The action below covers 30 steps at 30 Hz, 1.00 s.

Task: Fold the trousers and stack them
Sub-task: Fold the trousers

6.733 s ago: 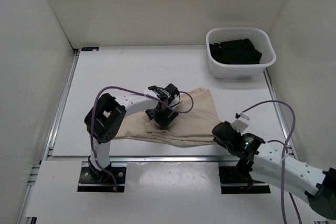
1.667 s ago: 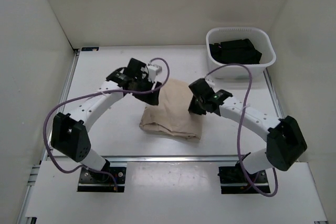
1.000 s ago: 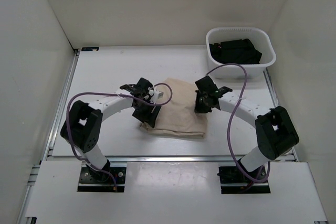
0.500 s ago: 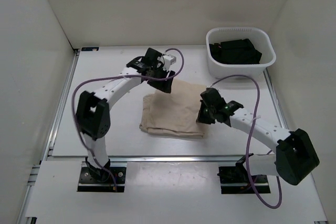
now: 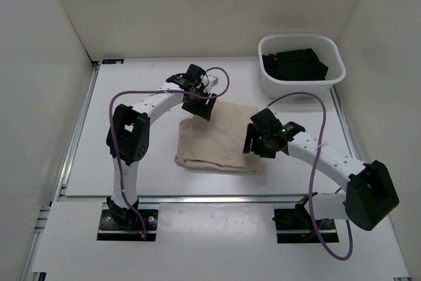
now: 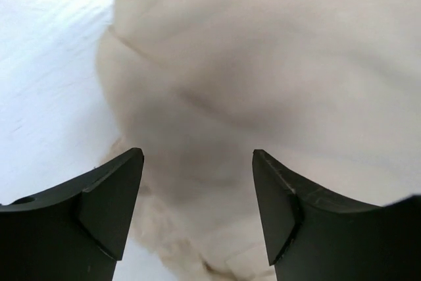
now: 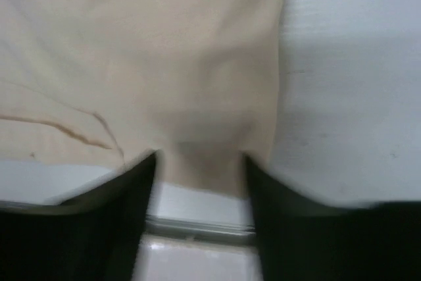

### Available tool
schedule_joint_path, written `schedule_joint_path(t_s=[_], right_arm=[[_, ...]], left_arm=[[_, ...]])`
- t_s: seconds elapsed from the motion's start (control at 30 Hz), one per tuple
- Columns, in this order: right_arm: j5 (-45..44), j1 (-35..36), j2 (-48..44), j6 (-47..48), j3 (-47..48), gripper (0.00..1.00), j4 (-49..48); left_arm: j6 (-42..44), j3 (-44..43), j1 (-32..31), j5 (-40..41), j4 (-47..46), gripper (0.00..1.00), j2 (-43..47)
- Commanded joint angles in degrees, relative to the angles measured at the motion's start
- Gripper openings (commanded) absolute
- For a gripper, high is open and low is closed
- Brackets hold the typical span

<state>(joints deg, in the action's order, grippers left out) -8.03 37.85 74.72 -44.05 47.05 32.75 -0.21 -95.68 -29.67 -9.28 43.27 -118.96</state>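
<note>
The beige trousers (image 5: pixel 220 137) lie folded into a compact rectangle in the middle of the white table (image 5: pixel 131 156). My left gripper (image 5: pixel 198 107) hangs over their far left corner. In the left wrist view the left gripper (image 6: pixel 197 156) is open and empty, with the cloth (image 6: pixel 263 64) beneath it. My right gripper (image 5: pixel 253 144) is at the cloth's right edge. In the right wrist view the right gripper (image 7: pixel 199 159) is open, and the folded edge of the trousers (image 7: pixel 151 64) lies beneath its fingers, not pinched.
A white basket (image 5: pixel 296 89) holding black folded garments (image 5: pixel 294 64) stands at the back right. White walls close in the table on the left, back and right. A metal rail runs along the near edge (image 5: pixel 210 197).
Since the first frame the trousers went from spread wide to a compact fold. In the last half second the left gripper drew slightly nearer the far left corner; the right gripper barely moved.
</note>
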Motion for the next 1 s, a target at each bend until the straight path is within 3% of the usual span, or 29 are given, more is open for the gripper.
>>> schedule_joint_path(t_s=[0.0,0.07,0.13,0.3,0.43,0.47,0.57,0.7,0.97], right_arm=[[-5.0,-0.9,-5.8,1.0,8.7,0.79,10.9],[-5.9,-4.5,-7.1,1.5,13.1,0.98,22.6],[-5.0,-11.6,-7.1,4.7,19.5,0.99,30.6],[-11.6,-24.5,-7.1,10.8,32.6,0.99,49.3],[-13.9,-27.4,-8.3,13.4,39.3,0.99,51.8],[-13.9,-27.4,-8.3,13.4,40.0,0.99,52.4],[-11.6,-27.4,-9.6,13.9,38.8,0.99,52.4],[-9.0,-27.4,-13.1,13.4,35.0,0.99,49.6],[-10.1,-27.4,-13.9,14.0,35.0,0.99,50.1]], left_arm=[[0.2,-1.7,1.3,3.0,0.1,0.80,13.4],[0.2,0.1,2.6,6.1,1.1,0.87,18.1],[0.2,2.8,5.1,12.4,3.0,1.00,25.2],[0.2,9.5,14.2,27.5,11.0,1.00,35.9],[0.2,19.8,28.7,25.7,17.3,1.00,45.2],[0.2,25.0,34.3,23.9,18.2,1.00,46.7],[0.2,33.3,43.3,21.1,18.9,1.00,54.0],[0.2,41.6,46.5,15.1,18.9,1.00,60.9],[0.2,37.5,46.5,17.1,19.9,1.00,61.4]])
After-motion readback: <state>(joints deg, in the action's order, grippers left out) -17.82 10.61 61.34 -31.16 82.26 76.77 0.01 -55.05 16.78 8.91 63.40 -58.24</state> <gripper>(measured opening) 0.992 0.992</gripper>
